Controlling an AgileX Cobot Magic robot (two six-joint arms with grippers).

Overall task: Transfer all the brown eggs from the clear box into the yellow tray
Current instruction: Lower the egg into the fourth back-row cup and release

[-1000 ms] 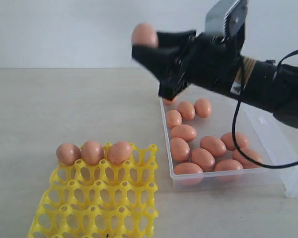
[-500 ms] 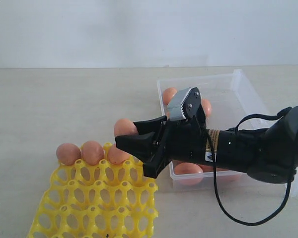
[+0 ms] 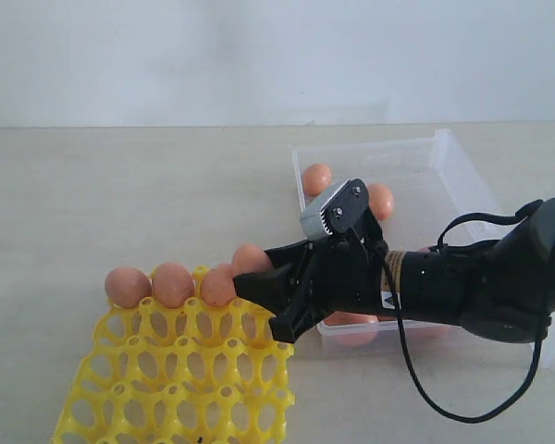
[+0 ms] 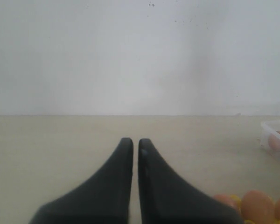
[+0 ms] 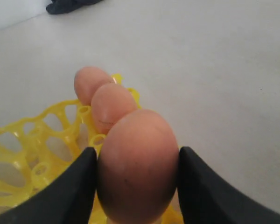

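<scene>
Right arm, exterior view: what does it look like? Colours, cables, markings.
Glossy black arm; black pincer with wedge-shaped fingers. Silver ribbed block on the wrist, tan band behind it, small white label, thin black cable looping loose underneath.

No text, number or brand name can be read in any of the views. The one label in sight is a small white sticker [image 3: 388, 298] on the black right robot arm [image 3: 462, 282], on its near side just behind the right hand [image 5: 137, 149]. It carries a dark mark that is too small and blurred to make out.
</scene>
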